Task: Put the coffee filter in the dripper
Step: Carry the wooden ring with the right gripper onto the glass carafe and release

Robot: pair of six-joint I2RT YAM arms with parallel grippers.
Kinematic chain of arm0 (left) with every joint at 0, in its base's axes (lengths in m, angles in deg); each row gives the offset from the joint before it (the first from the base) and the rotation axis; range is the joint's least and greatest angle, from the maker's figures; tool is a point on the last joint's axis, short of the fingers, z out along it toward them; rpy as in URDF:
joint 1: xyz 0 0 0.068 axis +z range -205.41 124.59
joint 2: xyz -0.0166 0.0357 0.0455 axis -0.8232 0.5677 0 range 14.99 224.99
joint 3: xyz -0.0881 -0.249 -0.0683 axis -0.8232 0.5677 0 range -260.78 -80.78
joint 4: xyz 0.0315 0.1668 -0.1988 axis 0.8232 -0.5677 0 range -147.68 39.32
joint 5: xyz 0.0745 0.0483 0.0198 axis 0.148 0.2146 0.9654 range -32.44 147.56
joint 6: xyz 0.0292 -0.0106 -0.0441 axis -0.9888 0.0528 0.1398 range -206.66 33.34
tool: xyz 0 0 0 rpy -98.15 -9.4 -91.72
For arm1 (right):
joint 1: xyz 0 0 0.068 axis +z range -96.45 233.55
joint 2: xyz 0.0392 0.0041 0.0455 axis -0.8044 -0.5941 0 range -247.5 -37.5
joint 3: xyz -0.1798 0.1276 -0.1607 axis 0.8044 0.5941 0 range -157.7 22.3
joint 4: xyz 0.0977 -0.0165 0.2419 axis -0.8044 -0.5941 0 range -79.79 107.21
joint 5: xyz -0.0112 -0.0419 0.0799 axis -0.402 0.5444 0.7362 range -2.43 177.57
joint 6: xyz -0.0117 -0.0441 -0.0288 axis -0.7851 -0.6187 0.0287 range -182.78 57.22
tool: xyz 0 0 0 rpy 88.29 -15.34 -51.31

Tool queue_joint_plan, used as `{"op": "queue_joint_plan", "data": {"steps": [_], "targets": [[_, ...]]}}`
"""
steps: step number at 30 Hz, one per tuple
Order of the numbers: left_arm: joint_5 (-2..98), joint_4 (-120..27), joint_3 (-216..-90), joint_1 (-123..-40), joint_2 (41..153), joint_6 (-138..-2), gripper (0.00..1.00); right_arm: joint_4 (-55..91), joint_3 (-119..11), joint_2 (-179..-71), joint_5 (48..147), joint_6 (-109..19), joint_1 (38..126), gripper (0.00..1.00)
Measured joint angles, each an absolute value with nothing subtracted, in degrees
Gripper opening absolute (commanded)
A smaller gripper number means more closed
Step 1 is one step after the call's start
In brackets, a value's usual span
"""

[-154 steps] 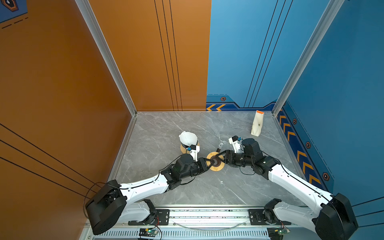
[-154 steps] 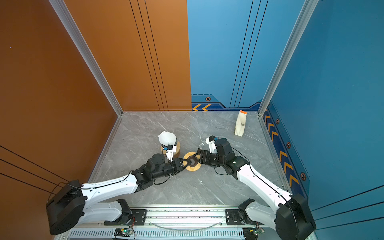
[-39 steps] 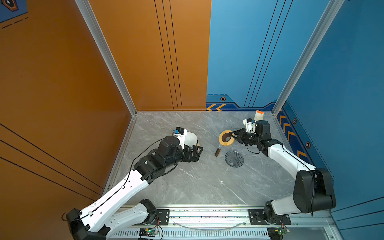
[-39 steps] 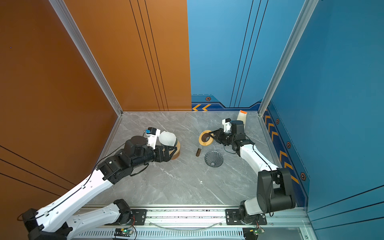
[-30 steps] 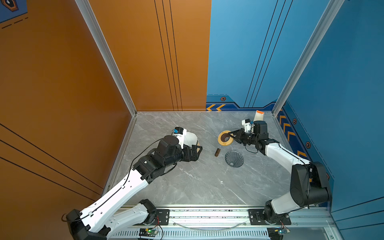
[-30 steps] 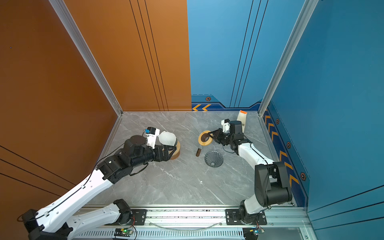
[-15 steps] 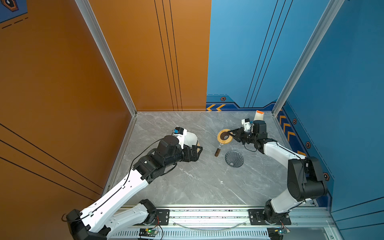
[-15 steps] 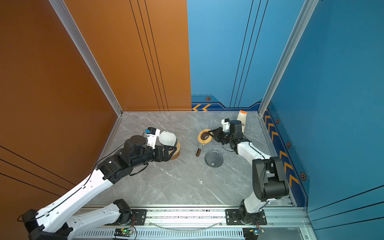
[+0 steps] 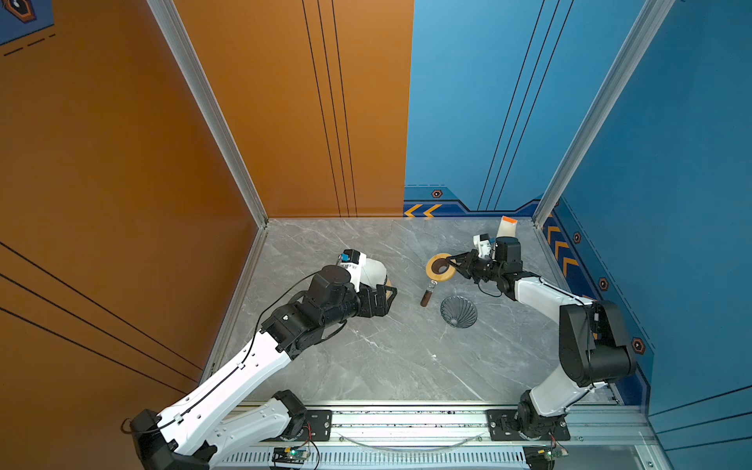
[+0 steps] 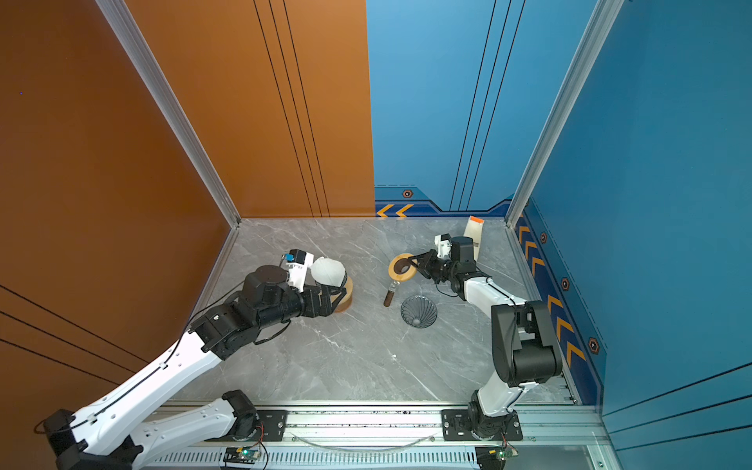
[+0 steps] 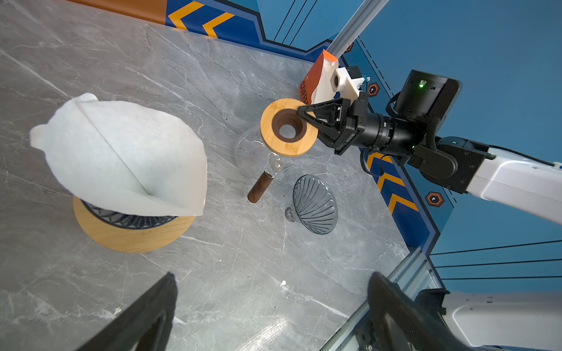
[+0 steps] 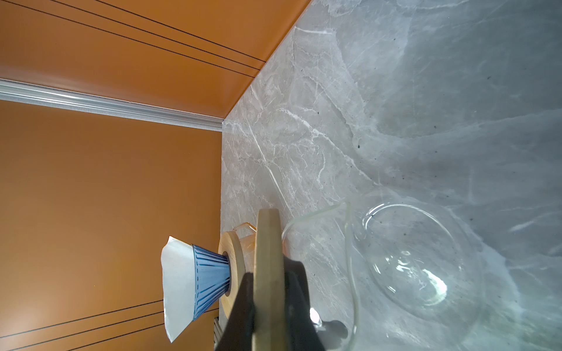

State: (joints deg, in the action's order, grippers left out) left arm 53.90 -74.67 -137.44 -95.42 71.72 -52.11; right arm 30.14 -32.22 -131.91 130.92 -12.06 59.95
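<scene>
Orange-and-white coffee carton, upper right in both top views, base hidden behind right arm; white paper coffee filter, centre left, partly hidden behind left arm.

I'm seeing coffee carton standing upright in 1 o'clock corner of marble tabletop. Glass carafe sitting nearer centre, its brown handle pointing toward 7 o'clock. Wooden ring hanging over carafe mouth; whether they are touching, I'm not making out. Orange wall running along 9 o'clock side.

Open marble up front, filter-topped dripper left, loose dripper and carafe handle mid-table
</scene>
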Motion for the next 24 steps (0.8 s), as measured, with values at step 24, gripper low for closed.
{"op": "queue_joint_plan", "data": {"steps": [24], "targets": [[53.42, -74.6, -137.1, -95.42, 72.38, -51.7, 0.98, 29.68, -30.97, -132.44, 129.96, -11.98, 56.95, 0.34]]}}
